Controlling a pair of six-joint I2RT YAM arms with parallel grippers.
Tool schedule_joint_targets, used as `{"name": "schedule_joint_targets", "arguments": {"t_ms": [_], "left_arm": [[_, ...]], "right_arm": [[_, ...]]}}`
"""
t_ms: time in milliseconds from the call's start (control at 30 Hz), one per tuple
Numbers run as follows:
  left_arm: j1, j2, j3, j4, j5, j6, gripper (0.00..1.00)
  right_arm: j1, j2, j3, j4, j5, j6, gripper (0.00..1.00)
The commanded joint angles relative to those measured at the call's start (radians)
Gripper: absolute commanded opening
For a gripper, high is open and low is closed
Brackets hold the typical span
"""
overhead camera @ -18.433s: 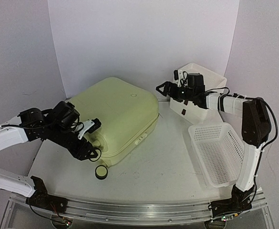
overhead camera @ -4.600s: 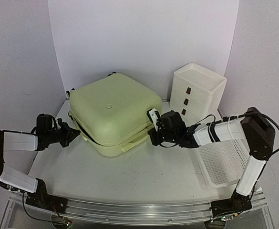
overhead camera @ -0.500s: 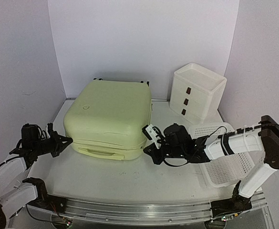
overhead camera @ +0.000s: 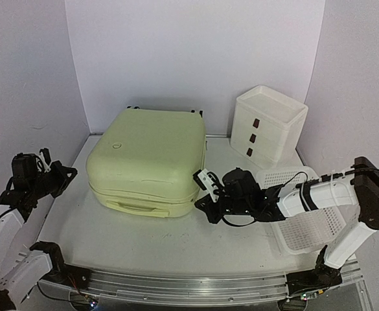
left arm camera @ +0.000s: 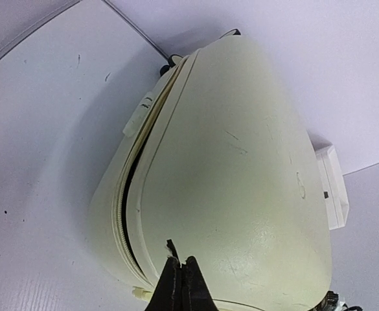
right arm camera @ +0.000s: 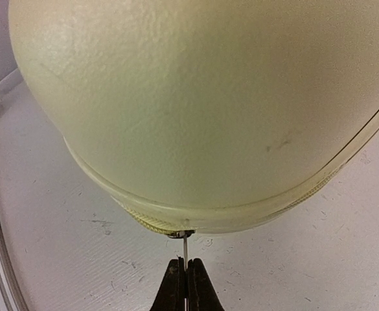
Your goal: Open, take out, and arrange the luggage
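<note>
The luggage [overhead camera: 147, 155] lies flat in the middle of the table, a pale yellow-green hard shell with its wheels toward the back wall. In the left wrist view the luggage [left arm camera: 234, 162] shows a dark gap along its side zipper seam [left arm camera: 126, 194]. My left gripper [overhead camera: 67, 176] hangs off the case's left side, apart from it; its tips [left arm camera: 181, 262] are shut on nothing. My right gripper [overhead camera: 198, 203] sits at the front right corner of the case. There it [right arm camera: 184, 264] is shut on the thin metal zipper pull [right arm camera: 185, 247] under the luggage [right arm camera: 208, 97] seam.
A white three-drawer box [overhead camera: 267, 126] stands at the back right; its edge [left arm camera: 332, 188] peeks out behind the case. A white mesh basket [overhead camera: 306, 220] lies at the right, partly under my right arm. Walls close in the left, back and right sides.
My left gripper has shut and drawn back to the left, away from the luggage's side. The right gripper has come down to the luggage's front right corner, and the luggage has been turned.
</note>
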Motion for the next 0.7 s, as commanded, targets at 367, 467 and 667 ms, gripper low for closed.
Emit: {"name": "schedule_joint_targets", "arguments": {"t_ms": [367, 467, 667], "left_arm": [[0.041, 0.599, 0.311, 0.057, 0.116, 0.189, 0.12], [0.050, 0.675, 0.349, 0.042, 0.157, 0.208, 0.19], [0.052, 0.710, 0.417, -0.123, 0.049, 0.257, 0.44]], "right_arm": [[-0.016, 0.003, 0.008, 0.087, 0.034, 0.025, 0.00], [-0.017, 0.002, 0.006, 0.087, 0.030, 0.030, 0.00], [-0.016, 0.007, 0.008, 0.087, 0.029, 0.033, 0.00]]}}
